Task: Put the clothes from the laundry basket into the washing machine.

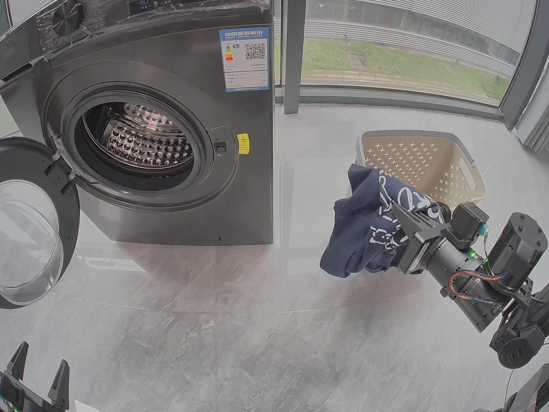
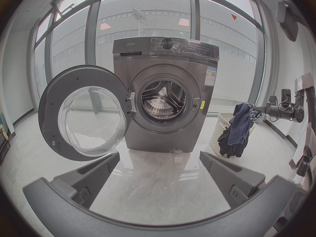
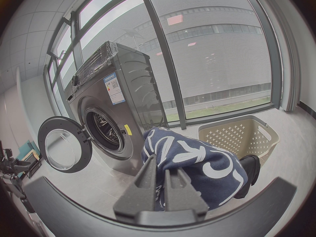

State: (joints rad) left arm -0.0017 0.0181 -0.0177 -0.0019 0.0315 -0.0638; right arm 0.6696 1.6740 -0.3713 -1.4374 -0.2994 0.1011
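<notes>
My right gripper (image 1: 407, 220) is shut on a navy garment with white print (image 1: 366, 224), held in the air above the floor in front of the beige laundry basket (image 1: 452, 161). The garment (image 3: 194, 162) drapes over the fingers (image 3: 179, 188); a dark piece of clothing (image 3: 251, 173) hangs beside it. The grey washing machine (image 1: 240, 190) stands to the left with its round door (image 1: 31, 224) swung wide and the steel drum (image 1: 140, 138) bare. My left gripper (image 2: 158, 175) hangs open high over the floor, facing the machine (image 2: 164, 99). From there the hanging clothes (image 2: 238, 130) show at the basket (image 2: 223, 122).
Glossy grey tiles (image 1: 229, 327) lie between the machine and the basket. A window wall with a grey post (image 1: 294, 41) runs behind both. The open door sticks out into the floor space at the left.
</notes>
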